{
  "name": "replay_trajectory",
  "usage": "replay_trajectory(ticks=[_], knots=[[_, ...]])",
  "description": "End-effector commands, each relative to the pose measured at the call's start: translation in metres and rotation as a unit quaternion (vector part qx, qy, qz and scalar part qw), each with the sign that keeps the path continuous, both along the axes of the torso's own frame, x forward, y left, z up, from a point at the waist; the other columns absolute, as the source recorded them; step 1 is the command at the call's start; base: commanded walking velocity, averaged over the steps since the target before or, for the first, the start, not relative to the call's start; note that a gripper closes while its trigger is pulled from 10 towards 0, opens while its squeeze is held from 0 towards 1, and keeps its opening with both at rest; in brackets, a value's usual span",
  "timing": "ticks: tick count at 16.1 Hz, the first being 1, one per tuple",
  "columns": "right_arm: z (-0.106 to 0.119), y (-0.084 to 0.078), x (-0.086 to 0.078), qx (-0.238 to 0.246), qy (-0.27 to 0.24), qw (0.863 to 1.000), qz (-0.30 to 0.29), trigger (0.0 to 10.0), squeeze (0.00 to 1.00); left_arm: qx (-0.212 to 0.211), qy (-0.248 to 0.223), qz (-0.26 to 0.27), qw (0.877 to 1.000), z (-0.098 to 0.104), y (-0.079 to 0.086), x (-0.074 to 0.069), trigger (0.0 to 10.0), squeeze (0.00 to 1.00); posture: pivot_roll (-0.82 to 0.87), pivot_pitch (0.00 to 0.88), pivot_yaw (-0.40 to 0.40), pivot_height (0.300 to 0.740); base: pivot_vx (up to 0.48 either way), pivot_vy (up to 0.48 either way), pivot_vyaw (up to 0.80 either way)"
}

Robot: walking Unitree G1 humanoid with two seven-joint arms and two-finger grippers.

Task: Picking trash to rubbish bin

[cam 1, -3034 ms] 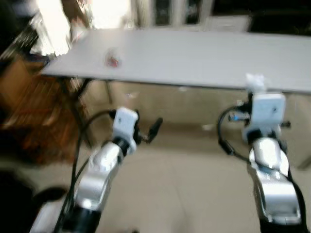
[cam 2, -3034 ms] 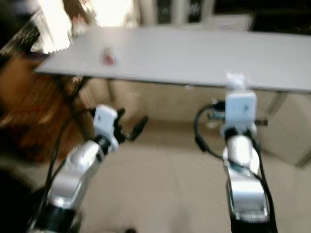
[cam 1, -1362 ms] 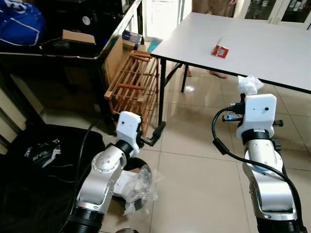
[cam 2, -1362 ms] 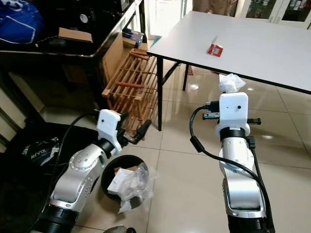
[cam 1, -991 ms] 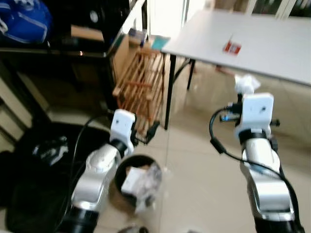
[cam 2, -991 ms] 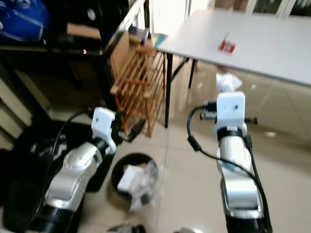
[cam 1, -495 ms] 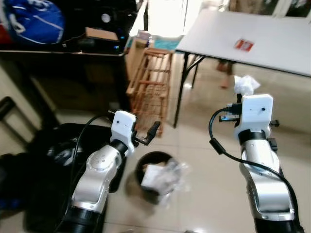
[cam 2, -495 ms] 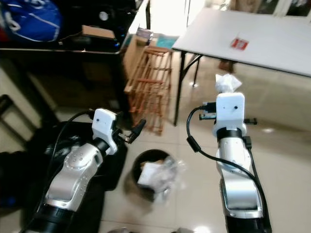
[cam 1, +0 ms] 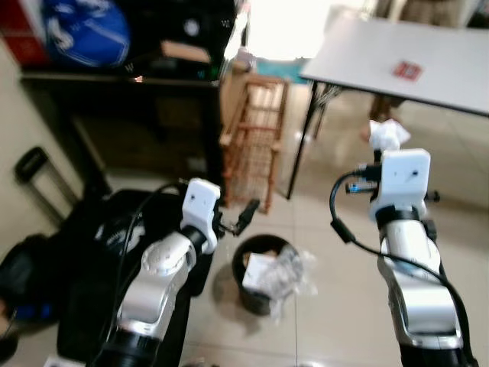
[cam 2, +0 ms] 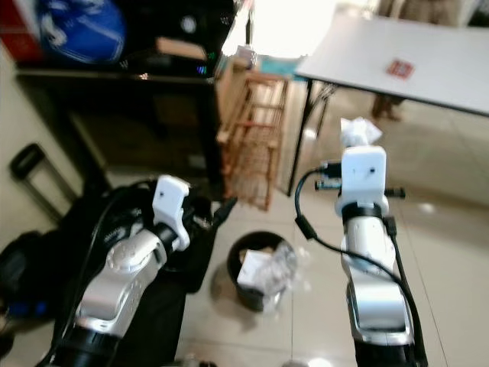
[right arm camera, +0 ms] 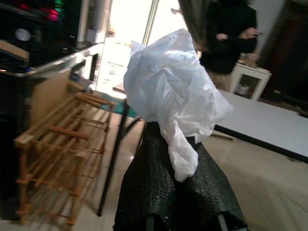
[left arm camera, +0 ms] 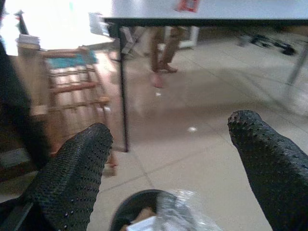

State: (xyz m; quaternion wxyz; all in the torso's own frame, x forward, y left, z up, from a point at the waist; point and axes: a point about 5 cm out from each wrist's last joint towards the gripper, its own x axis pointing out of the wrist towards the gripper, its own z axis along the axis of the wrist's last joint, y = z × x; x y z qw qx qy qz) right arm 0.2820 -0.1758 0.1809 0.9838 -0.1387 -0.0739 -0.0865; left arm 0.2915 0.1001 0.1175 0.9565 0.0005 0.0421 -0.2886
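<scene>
A crumpled white wrapper sticks up from my right gripper, whose two black fingers are shut on it; in the left eye view the wrapper shows above the right wrist, right of the bin. The black rubbish bin stands on the tiled floor between my arms, with a clear plastic liner and white trash inside. My left gripper hovers open just left of the bin's rim; between its fingers the bin lies below. A small red packet lies on the white table.
A wooden rack stands beyond the bin beside a dark shelf unit. Black bags lie on the floor at my left. A person stands beyond the table; their legs show under it. Bare tiles lie to the right.
The camera has swung left and drawn nearer, so the bin now sits between my arms. My right gripper still holds the wrapper; the left stays open.
</scene>
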Motion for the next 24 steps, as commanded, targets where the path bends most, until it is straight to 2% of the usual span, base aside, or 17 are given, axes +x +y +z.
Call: replay_trajectory(ticks=[1,4,6,10,18,24], knots=[[-0.0005,-0.0066,-0.0008,-0.002,0.003,1.0,-0.013,10.0,0.0,-0.001,-0.004,-0.014,1.0,0.0034,-0.0031,-0.0013,10.0,0.0,-0.02,0.07,0.025,0.74,0.0,0.0,-0.8],[-0.0007,-0.0065,-0.001,-0.002,0.002,1.0,-0.013,10.0,0.0,0.0,-0.009,-0.014,1.0,0.0042,-0.0035,0.0002,10.0,0.0,-0.02,0.067,0.026,0.74,0.0,0.0,-0.57],[-0.0014,-0.0056,-0.0009,-0.004,0.003,1.0,-0.011,10.0,0.0,-0.008,-0.035,0.006,0.999,0.01,-0.0001,0.0032,10.0,0.0,-0.02,0.067,0.026,0.74,0.0,0.0,0.0],[-0.0019,-0.0044,-0.0008,-0.009,0.005,1.0,-0.006,10.0,0.0,-0.003,-0.031,0.004,1.0,0.0079,0.0028,0.0022,10.0,0.0,-0.02,0.067,0.026,0.74,0.0,0.0,0.0],[-0.0016,-0.0046,-0.0015,-0.011,0.006,1.0,-0.008,10.0,0.0,-0.007,-0.034,-0.011,0.999,0.0077,-0.0015,-0.0006,10.0,0.0,-0.03,0.073,0.022,0.74,0.0,0.0,0.0],[-0.0027,-0.0047,-0.0022,-0.011,0.008,1.0,-0.008,10.0,0.0,0.002,-0.03,-0.021,0.999,0.0046,-0.0037,-0.0021,10.0,0.0,-0.03,0.073,0.022,0.74,0.347,0.0,0.0]])
